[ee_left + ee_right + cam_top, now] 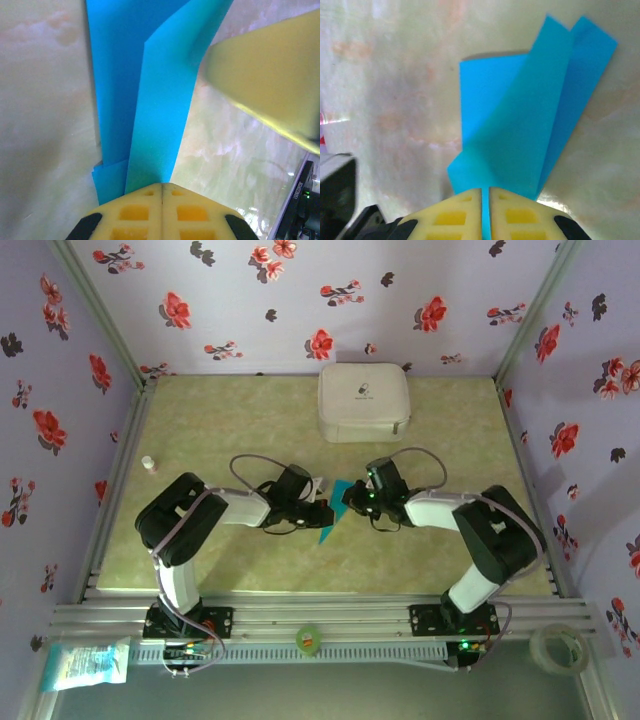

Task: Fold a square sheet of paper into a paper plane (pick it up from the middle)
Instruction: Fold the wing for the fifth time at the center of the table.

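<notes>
Currently I'm clamping my left gripper and right gripper from opposite sides onto the paper, in the middle of the table, plain bright turquoise, creased lengthwise, its overlapping layers fanning apart.

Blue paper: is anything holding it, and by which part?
Only the left arm holds it. The left gripper is shut on an edge of the folded blue paper, and the right gripper is closing on another edge from its own side.

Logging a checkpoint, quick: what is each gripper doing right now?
Left gripper: closed, pinching the folded blue paper.
Right gripper: closing on the same paper's other end.
</notes>
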Tool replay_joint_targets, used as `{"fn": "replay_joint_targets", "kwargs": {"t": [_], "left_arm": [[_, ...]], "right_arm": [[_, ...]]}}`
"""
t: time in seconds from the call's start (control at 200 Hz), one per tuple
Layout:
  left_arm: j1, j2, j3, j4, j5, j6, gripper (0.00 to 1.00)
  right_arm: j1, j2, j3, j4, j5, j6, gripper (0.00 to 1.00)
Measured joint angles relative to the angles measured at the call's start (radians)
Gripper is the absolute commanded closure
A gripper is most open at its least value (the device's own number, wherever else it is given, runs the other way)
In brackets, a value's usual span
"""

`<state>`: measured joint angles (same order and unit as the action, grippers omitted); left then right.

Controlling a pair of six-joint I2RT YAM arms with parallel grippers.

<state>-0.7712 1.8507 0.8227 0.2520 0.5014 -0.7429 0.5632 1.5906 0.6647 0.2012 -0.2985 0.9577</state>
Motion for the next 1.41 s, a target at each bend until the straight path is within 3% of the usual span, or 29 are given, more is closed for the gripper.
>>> {"fn": "replay_joint_targets", "kwargs": {"t": [0.22, 0.895, 1.405], "left_arm": [[0.002, -0.001, -0.004, 0.007, 0.004, 0.000, 0.99], [0.002, -0.001, -0.005, 0.007, 0.007, 0.000, 1.00], [0.002, -0.002, -0.011, 0.017, 0.010, 0.001, 1.00]], "right_arm": [[-0.008, -0.093, 0.000, -0.021, 0.007, -0.023, 0.94], [0.032, 0.133, 0.080, 0.002, -0.033, -0.023, 0.96], [-0.057, 0.151, 0.054, 0.048, -0.066, -0.015, 0.94]]}}
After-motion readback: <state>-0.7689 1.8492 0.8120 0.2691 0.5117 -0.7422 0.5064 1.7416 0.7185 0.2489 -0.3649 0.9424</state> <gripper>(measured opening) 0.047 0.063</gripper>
